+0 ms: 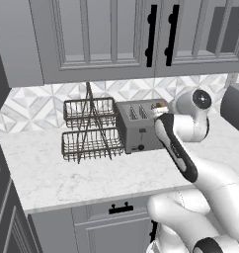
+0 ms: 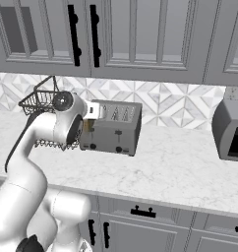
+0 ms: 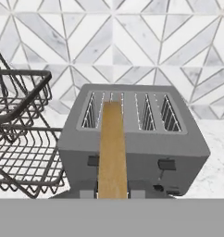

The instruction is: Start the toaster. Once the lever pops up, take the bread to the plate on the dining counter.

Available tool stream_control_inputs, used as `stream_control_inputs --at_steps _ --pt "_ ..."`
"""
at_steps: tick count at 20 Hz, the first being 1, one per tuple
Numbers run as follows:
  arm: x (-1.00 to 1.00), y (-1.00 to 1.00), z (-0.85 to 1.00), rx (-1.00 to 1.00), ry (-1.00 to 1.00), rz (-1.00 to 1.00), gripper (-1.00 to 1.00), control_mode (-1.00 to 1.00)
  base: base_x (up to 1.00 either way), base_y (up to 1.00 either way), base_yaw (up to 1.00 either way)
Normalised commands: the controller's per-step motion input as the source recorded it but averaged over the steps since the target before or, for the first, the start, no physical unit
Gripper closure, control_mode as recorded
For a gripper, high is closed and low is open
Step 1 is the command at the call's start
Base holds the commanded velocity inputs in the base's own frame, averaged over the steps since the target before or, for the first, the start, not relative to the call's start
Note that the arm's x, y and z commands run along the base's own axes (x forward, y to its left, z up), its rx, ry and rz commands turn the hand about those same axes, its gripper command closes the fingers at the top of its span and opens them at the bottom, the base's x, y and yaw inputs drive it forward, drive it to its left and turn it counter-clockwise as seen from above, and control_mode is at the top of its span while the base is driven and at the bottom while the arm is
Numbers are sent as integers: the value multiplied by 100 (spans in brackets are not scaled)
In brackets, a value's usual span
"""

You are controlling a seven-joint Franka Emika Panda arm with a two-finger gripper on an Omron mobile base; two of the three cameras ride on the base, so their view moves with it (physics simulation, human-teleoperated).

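Note:
The brushed-steel toaster [image 1: 139, 126] [image 2: 113, 128] [image 3: 132, 139] stands on the marble worktop against the tiled wall, its black levers [image 3: 165, 164] on the front face. My gripper [image 1: 161, 107] [image 2: 89, 123] [image 3: 113, 194] hovers just above the toaster's front left side, shut on the bread [image 3: 113, 148]. In the hand view the tan slice appears edge-on, rising between the fingers in front of the second slot from the left. A sliver of the bread [image 2: 88, 126] shows at the hand in the right base view. The plate and the dining counter are out of view.
A two-tier wire basket rack [image 1: 89, 131] [image 2: 40, 101] [image 3: 21, 139] stands close to the toaster's left. A dark boxy appliance [image 2: 229, 130] [image 1: 235, 106] sits farther right on the worktop [image 1: 67, 173]. Grey wall cabinets [image 1: 116, 39] hang low overhead.

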Motion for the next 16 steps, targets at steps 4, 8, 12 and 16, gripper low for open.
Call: stream_control_inputs --at_steps 4,8,12,16 --pt "-79 -5 3 0 7 0 100 -100 0 0 0" --pt "-82 -4 25 0 20 0 100 -100 0 0 0" --pt "-82 -8 14 0 9 0 100 -100 0 0 0" --pt "-73 -4 23 0 0 0 100 -100 0 0 0"
